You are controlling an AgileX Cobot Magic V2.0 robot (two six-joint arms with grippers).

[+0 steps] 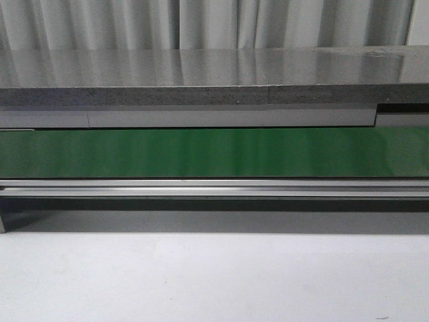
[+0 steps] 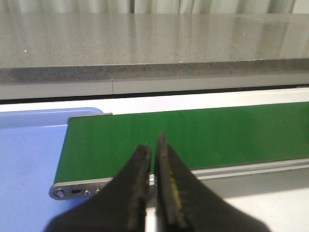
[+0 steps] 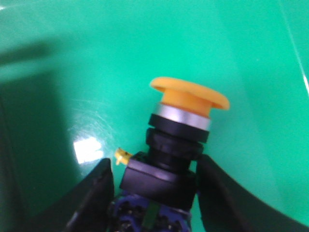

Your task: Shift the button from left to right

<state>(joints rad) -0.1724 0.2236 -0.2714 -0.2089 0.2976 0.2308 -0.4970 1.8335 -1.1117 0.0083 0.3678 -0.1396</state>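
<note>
In the right wrist view the right gripper (image 3: pixel 157 193) holds the button (image 3: pixel 176 145) between its two dark fingers (image 3: pixel 91 198), gripping the blocky black body at the lower centre of the frame. The yellow-orange mushroom head points to the upper right, above a silver ring and a black collar. A glossy green surface (image 3: pixel 145 53) fills the rest of that frame, like the inside of a bin, though its rim is out of view; a bright reflection lies at lower left.

In the left wrist view the left gripper (image 2: pixel 153 159) has its jaws nearly together, a thin slit between them, with nothing held. Behind it the green conveyor belt (image 2: pixel 217 135) runs to the right edge; its metal end cap (image 2: pixel 77 191) sits at lower left, beside a blue tray (image 2: pixel 29 150) at the left.

In the front view the belt (image 1: pixel 214 153) spans the whole width, bare, with a grey counter (image 1: pixel 214 70) above and a white table (image 1: pixel 214 278) below.
</note>
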